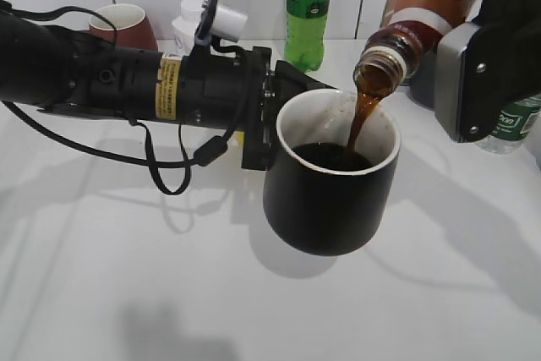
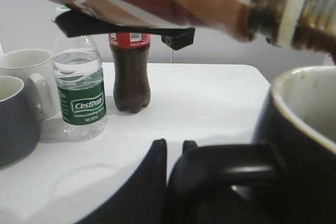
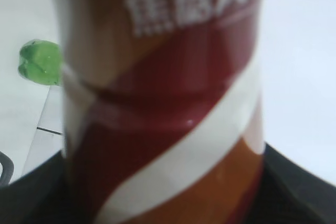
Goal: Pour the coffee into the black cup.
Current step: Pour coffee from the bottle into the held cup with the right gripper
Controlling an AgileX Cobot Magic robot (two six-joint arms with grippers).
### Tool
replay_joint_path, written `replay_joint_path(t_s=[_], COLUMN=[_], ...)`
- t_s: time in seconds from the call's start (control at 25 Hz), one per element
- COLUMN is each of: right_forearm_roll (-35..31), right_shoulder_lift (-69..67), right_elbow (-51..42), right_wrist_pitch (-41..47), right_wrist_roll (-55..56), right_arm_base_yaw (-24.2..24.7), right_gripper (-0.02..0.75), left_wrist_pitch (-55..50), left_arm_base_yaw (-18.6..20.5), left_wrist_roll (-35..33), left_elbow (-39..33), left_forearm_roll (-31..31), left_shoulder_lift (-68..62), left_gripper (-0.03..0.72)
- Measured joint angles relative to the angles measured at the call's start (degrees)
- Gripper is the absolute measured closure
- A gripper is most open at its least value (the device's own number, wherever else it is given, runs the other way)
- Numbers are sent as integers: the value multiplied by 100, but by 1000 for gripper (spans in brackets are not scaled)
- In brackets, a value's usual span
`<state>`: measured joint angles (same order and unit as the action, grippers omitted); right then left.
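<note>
The black cup with a white inside is held up above the white table. My left gripper is shut on its handle from the left. My right gripper is shut on the coffee bottle, which has a red, white and brown label. The bottle is tilted, mouth down, over the cup's rim. A brown stream of coffee runs from the mouth into the cup, where dark coffee has pooled. The bottle's neck shows at the top of the left wrist view.
A green bottle, a white-lidded jar and a red-brown cup stand at the back. A water bottle stands far right. The left wrist view shows a water bottle, a cola bottle and two mugs.
</note>
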<state>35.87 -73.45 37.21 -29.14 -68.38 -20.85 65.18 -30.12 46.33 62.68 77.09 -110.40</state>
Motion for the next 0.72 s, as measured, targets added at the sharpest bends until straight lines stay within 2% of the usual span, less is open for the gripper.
replay_joint_path(t_s=[0.2, 0.72], right_forearm_roll=[-38, -38], right_shoulder_lift=[0, 0], right_elbow=[0, 0], right_wrist_pitch=[0, 0], right_wrist_roll=[140, 2427], right_arm_base_yaw=[0, 0], right_gripper=[202, 202], left_wrist_pitch=[0, -197], left_arm_base_yaw=[0, 0], left_wrist_roll=[0, -122], left_elbow=[0, 0], left_forearm_roll=[17, -785], left_shoulder_lift=[0, 0], left_gripper=[636, 636])
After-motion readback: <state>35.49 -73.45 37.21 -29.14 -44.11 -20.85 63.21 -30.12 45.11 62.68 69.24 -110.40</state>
